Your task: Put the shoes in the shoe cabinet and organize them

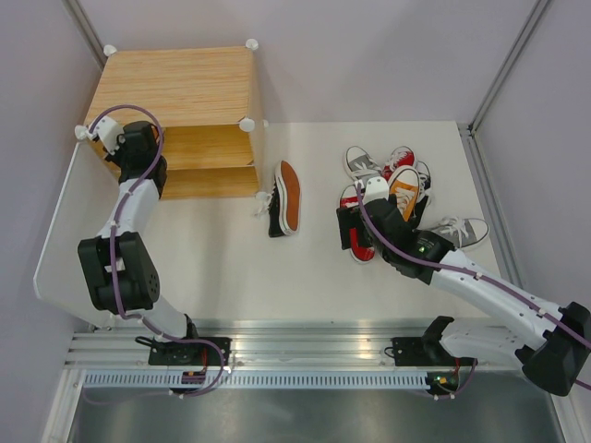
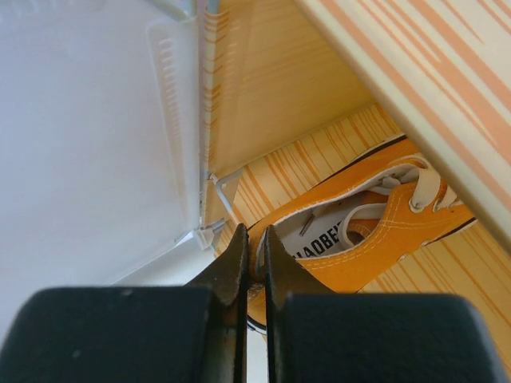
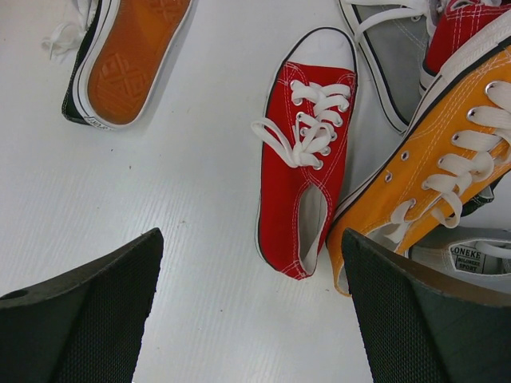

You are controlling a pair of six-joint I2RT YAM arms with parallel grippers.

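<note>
I see the shoe cabinet (image 1: 175, 88) at the far left of the white table (image 1: 222, 268). A pile of sneakers (image 1: 397, 189) lies to the right, with a black sneaker (image 1: 286, 198) on its side between the two. My left gripper (image 2: 254, 239) is clamped on the heel of an orange sneaker (image 2: 375, 231) inside the cabinet; which compartment, I cannot tell. My right gripper (image 3: 251, 279) hangs spread wide above a red sneaker (image 3: 307, 159) at the pile's near-left edge.
</note>
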